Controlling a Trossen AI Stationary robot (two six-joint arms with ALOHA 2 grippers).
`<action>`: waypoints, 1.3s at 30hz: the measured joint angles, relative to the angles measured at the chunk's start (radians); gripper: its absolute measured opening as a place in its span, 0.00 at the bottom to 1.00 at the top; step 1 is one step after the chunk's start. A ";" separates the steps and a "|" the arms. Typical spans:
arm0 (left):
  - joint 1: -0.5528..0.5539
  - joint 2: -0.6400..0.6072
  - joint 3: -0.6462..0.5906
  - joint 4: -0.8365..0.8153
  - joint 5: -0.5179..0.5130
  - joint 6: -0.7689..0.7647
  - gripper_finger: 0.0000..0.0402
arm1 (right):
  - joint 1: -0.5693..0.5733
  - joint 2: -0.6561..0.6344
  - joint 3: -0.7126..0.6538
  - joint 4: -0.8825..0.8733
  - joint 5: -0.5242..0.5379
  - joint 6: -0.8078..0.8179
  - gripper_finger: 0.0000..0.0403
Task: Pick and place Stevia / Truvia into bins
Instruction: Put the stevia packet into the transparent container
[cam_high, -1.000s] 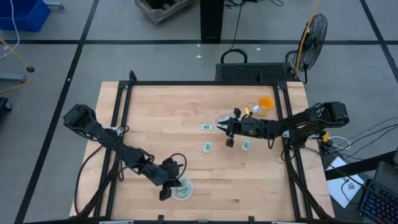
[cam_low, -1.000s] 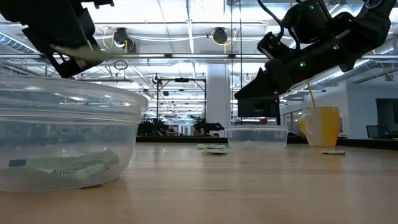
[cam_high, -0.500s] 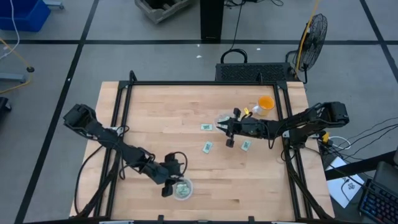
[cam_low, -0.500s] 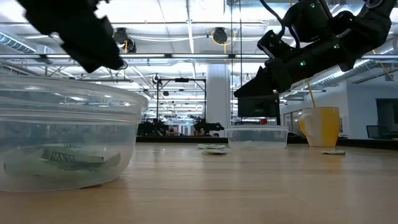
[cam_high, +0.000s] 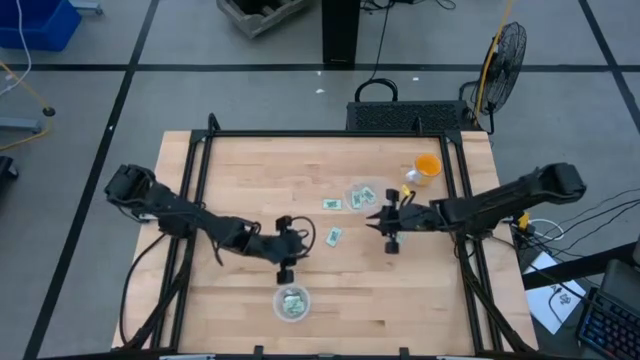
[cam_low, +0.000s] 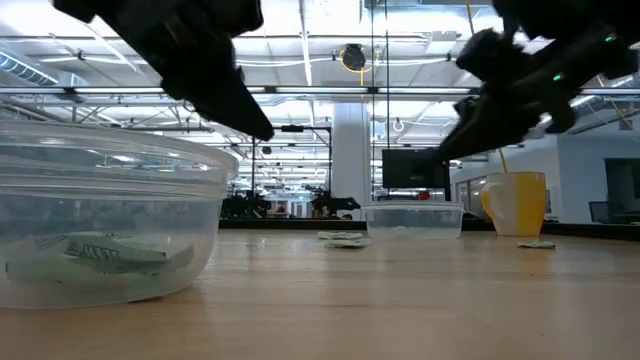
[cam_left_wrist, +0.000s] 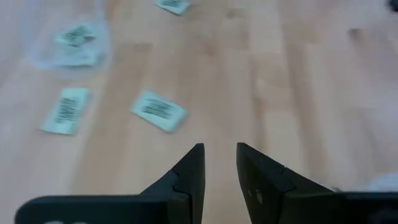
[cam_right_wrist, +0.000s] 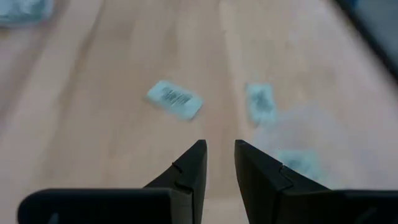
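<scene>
A pale wooden table (cam_high: 250, 180) stands on grey floor. Green-and-white sachets (cam_high: 333, 236) lie mid-table; others fill both clear bowls (cam_high: 291, 303). The left gripper (cam_high: 287, 250) and right gripper (cam_high: 388, 224) hover empty, jaws slightly parted.

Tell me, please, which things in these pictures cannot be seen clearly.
- Sachet count in the near bowl: high view, too small; low view, the cloudy wall blurs them.
- Printing on the loose sachets: both wrist views, blurred.
- Contents of the far bowl: low view, too distant.
- Left gripper and right gripper fingertips: low view, only dark silhouettes.
</scene>
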 joint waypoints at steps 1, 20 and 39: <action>0.015 0.000 0.000 0.000 -0.004 0.019 0.24 | 0.014 -0.030 0.000 -0.055 -0.006 0.052 0.19; 0.172 0.000 0.000 0.002 -0.009 0.091 0.24 | 0.285 -0.057 -0.160 -0.164 0.094 0.175 0.19; 0.171 0.000 0.000 0.002 -0.008 0.085 0.24 | 0.341 -0.056 -0.161 -0.286 0.139 0.183 0.34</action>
